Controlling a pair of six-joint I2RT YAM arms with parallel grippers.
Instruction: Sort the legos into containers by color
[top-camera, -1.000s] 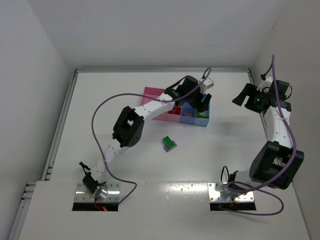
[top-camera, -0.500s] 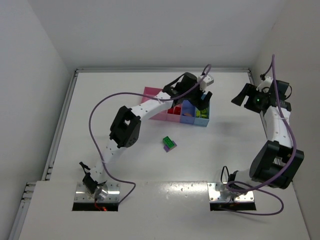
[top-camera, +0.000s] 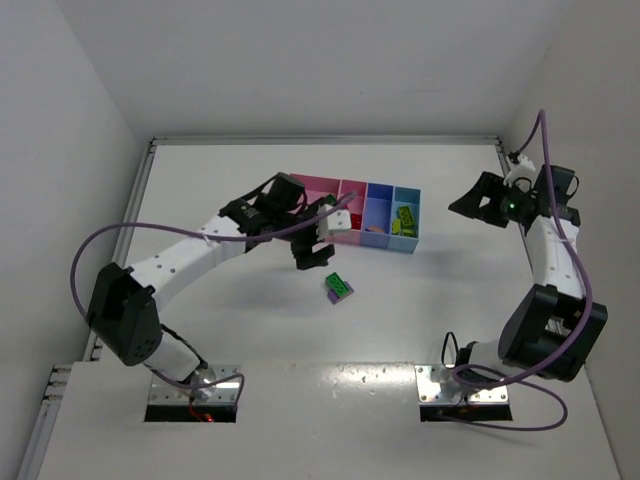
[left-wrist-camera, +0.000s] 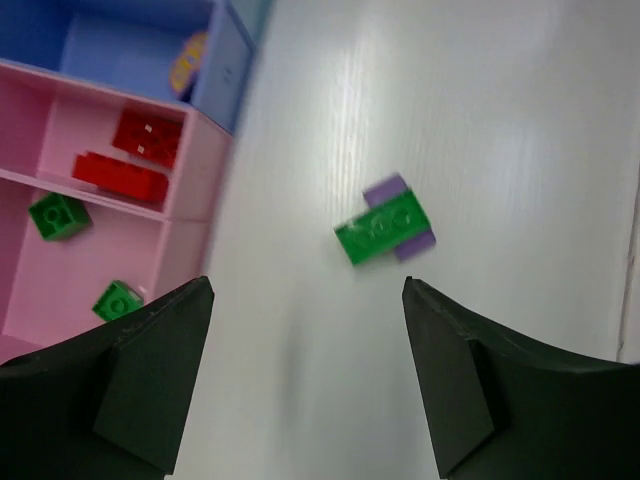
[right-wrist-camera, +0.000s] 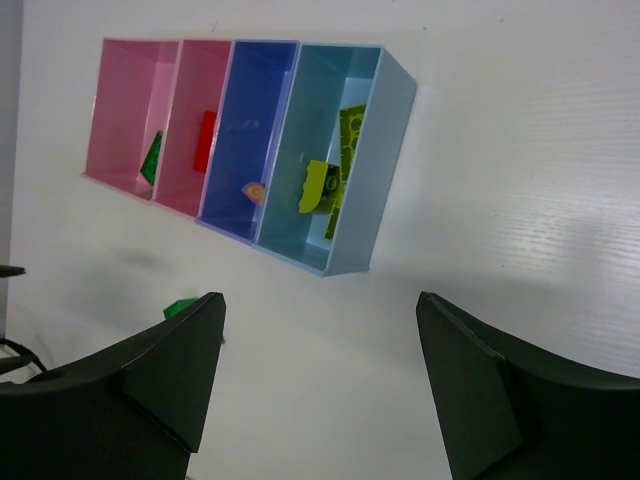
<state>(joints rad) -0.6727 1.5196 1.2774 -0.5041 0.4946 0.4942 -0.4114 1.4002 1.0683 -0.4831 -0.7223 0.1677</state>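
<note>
A green lego stacked on a purple one (top-camera: 338, 287) lies on the table in front of the containers (top-camera: 322, 186); it also shows in the left wrist view (left-wrist-camera: 385, 230). My left gripper (top-camera: 312, 252) is open and empty, just up-left of that stack, above the table. The wide pink bin (left-wrist-camera: 40, 270) holds two green bricks (left-wrist-camera: 58, 215). The narrower pink bin holds red bricks (left-wrist-camera: 130, 160). The dark blue bin (right-wrist-camera: 255, 130) holds an orange piece (right-wrist-camera: 255, 190). The light blue bin holds yellow-green bricks (right-wrist-camera: 335, 170). My right gripper (top-camera: 468, 203) is open and empty, right of the bins.
White walls enclose the white table on the left, back and right. The left arm's forearm (top-camera: 190, 250) stretches across the table's left half with its purple cable. The green stack's edge shows in the right wrist view (right-wrist-camera: 180, 307).
My left gripper has pulled back from over the bins, toward the near left, and now hangs over the table near the green and purple stack. The right gripper has shifted slightly.
</note>
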